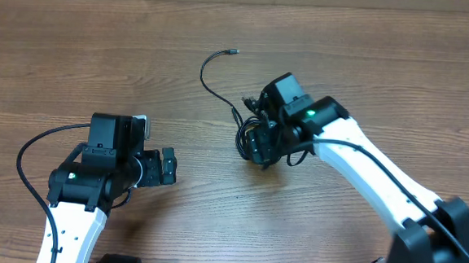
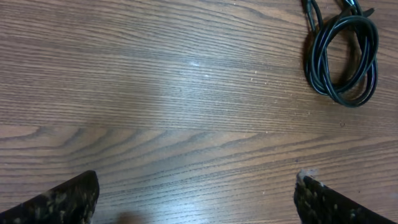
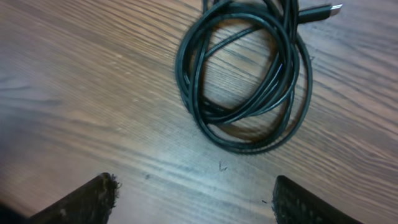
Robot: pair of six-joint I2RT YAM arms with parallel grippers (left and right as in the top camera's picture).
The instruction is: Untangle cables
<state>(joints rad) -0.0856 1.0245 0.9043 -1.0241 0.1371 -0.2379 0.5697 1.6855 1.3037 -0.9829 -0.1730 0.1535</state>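
The cables (image 1: 241, 133) lie as a loose black coil on the wooden table, and one strand (image 1: 206, 84) curves away to a small plug (image 1: 234, 51). My right gripper (image 1: 259, 149) hovers right over the coil. In the right wrist view the coil (image 3: 283, 62) lies just beyond my right gripper (image 3: 194, 186), which is open with only bare wood between its fingertips; a plug end (image 3: 329, 9) shows at the top. My left gripper (image 1: 173, 167) stands open to the left, apart from the cables. In the left wrist view the coil (image 2: 348, 99) is at the far upper right of my left gripper (image 2: 198, 180).
The wooden table (image 1: 76, 48) carries nothing besides the cables. A thick black wire (image 1: 22, 163) loops off the left arm. The right arm's white link (image 1: 378, 185) stretches toward the lower right corner.
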